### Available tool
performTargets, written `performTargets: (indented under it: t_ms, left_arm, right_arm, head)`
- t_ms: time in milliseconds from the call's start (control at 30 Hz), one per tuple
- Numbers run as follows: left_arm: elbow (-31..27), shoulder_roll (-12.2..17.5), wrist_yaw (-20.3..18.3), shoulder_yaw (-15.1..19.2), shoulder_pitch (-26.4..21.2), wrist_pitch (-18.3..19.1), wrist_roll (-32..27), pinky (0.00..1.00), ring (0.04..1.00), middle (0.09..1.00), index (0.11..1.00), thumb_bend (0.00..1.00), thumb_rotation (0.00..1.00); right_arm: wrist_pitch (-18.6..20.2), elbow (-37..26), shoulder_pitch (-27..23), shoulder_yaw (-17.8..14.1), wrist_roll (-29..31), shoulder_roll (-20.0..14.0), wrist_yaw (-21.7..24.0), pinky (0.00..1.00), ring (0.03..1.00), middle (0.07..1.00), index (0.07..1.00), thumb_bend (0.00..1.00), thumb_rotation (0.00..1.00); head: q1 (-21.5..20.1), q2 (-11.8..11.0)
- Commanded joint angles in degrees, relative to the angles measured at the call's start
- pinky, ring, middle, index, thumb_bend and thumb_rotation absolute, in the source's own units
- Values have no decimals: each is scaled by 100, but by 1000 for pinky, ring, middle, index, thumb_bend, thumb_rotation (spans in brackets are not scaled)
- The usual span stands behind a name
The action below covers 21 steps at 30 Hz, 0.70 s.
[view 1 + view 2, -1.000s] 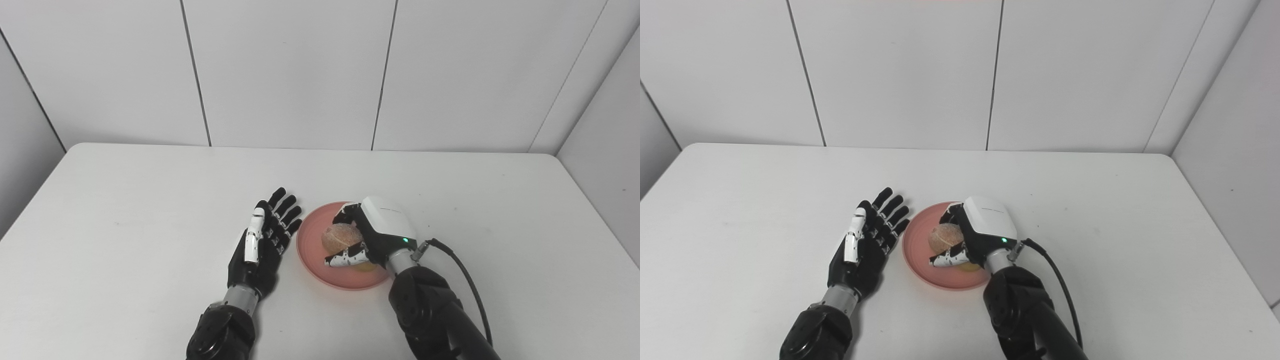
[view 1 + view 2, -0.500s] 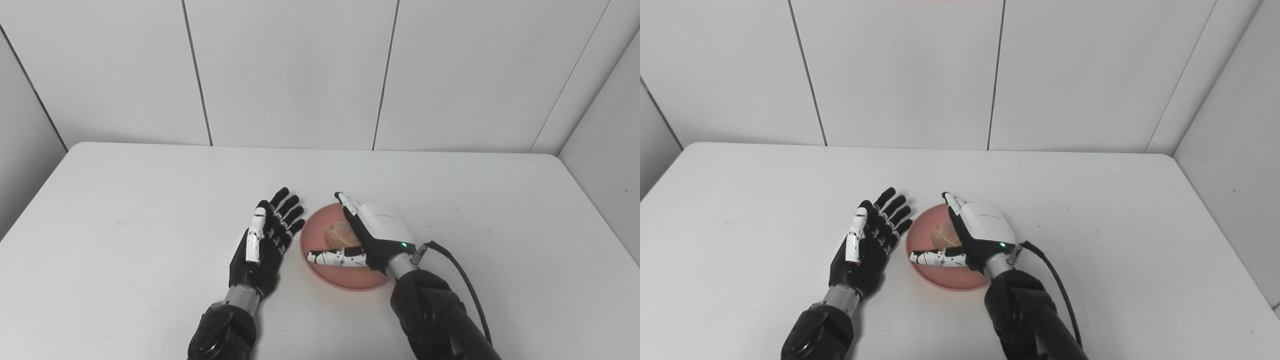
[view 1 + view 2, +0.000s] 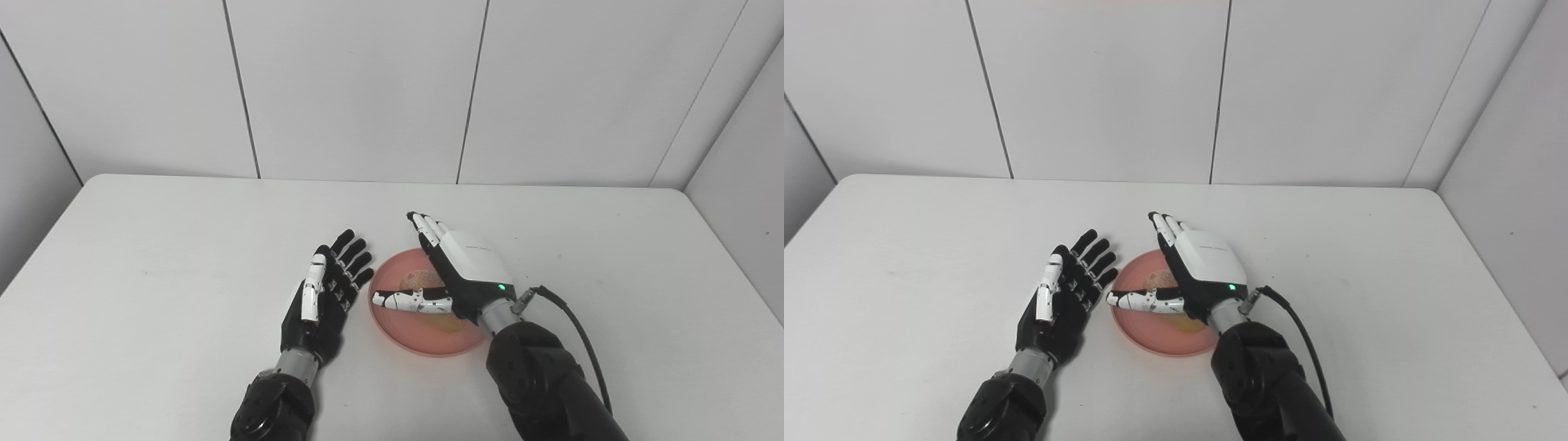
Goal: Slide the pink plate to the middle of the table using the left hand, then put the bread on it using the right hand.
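Note:
A pink plate (image 3: 401,331) lies near the middle of the white table. An oblong brown bread roll (image 3: 415,280) rests on it, mostly hidden behind my right hand (image 3: 456,275). That hand hovers over the plate, open, fingers stretched away and thumb pointing left, not holding the bread. Just left of the plate lies my left hand (image 3: 327,291), open with fingers spread, its fingertips close to the plate's rim; whether they touch it I cannot tell. In the right eye view the plate (image 3: 1145,334), the right hand (image 3: 1194,269) and the left hand (image 3: 1066,291) stand the same way.
The white table (image 3: 153,245) runs to white wall panels at the back and has rounded far corners. A black cable (image 3: 579,331) trails from my right wrist over the table to the right.
My right hand let go of the bread: its fingers uncurled, straightened and the hand lifted slightly away. The bread stays on the plate. The left hand has not moved.

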Motion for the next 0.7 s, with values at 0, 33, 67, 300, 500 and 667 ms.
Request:
performTargets:
  t_ms: [0,33,67,300,500,667]
  left_arm:
    - [182,-2,89,-19,155,264,73,902,903,907,900,372,1000]
    - [168,3,83,-25,159,265,74,903,904,909,902,373,1000]
    - [157,6,78,-28,162,267,74,905,907,911,906,374,1000]
    - [22,28,101,-44,192,296,93,927,918,926,925,382,1000]
    - [-265,162,118,-296,298,144,585,955,944,958,956,378,1000]
    - [-596,247,164,-441,433,64,933,976,974,988,976,381,1000]
  right_arm:
    - [-377,-378,-133,-136,75,33,-389,942,998,1000,1000,1000,855]
    - [-395,-453,-90,-184,118,52,-445,944,999,1000,1000,1000,861]
    - [-404,-502,-60,-216,148,66,-482,948,1000,1000,1000,1000,870]
    - [-688,-692,305,-541,409,16,-906,921,989,1000,1000,1000,896]
    - [-987,-682,912,-933,837,171,-1615,835,948,1000,1000,967,901]
    - [-1045,-689,1373,-1105,1049,257,-1937,789,920,995,1000,945,926]
  head:
    - [1,-1]
    - [3,0]
    - [3,0]
    - [7,2]
    - [-36,-6]
    - [-60,-2]
